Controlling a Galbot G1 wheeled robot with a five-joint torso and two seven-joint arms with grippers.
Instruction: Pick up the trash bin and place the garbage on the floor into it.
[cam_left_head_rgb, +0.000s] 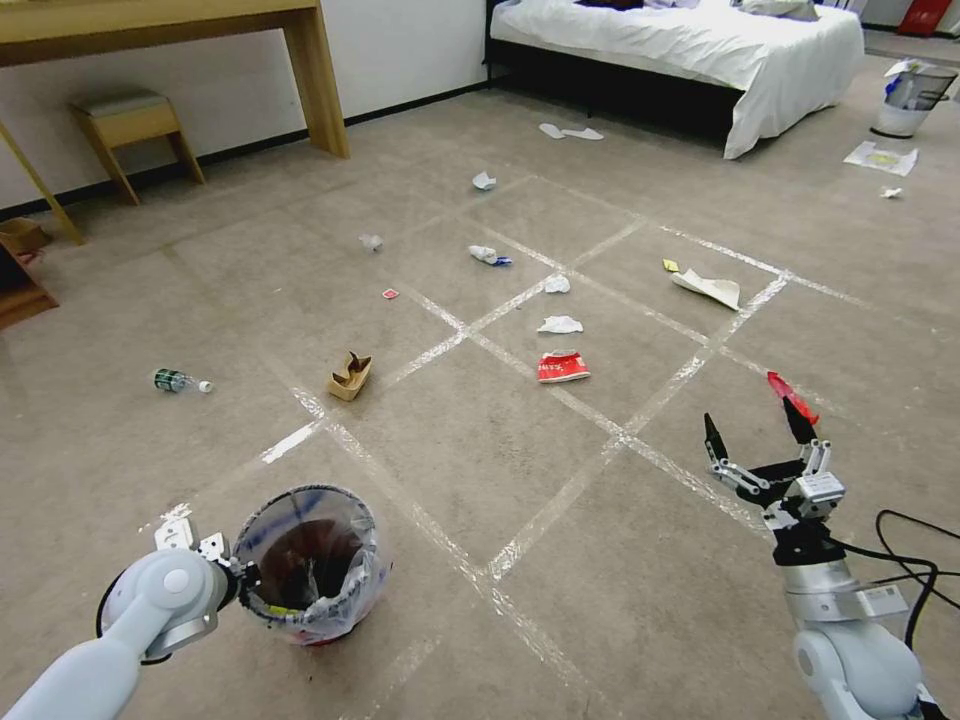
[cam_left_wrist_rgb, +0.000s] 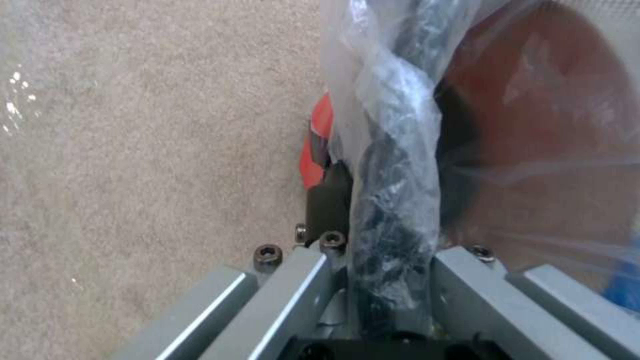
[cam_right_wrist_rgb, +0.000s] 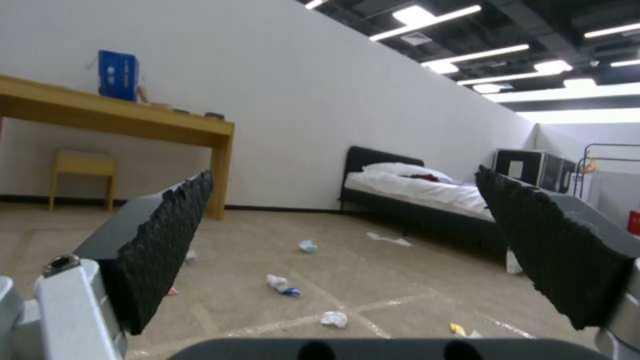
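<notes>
The trash bin (cam_left_head_rgb: 310, 563) stands upright with its mouth facing up on the floor (cam_left_head_rgb: 480, 480), low and left in the head view, its rim pinched, liner and all, by the left hand (cam_left_wrist_rgb: 390, 210); something small lies in its dark inside, too dim to name. The right hand (cam_left_head_rgb: 758, 430) hovers with fingers spread wide and nothing between them, both tips black. The garbage lies scattered beyond: a crushed red-white cup (cam_left_head_rgb: 563, 367), a tipped cardboard tray (cam_left_head_rgb: 350, 377), a plastic bottle (cam_left_head_rgb: 181, 381) on its side, white tissues (cam_left_head_rgb: 559, 325).
</notes>
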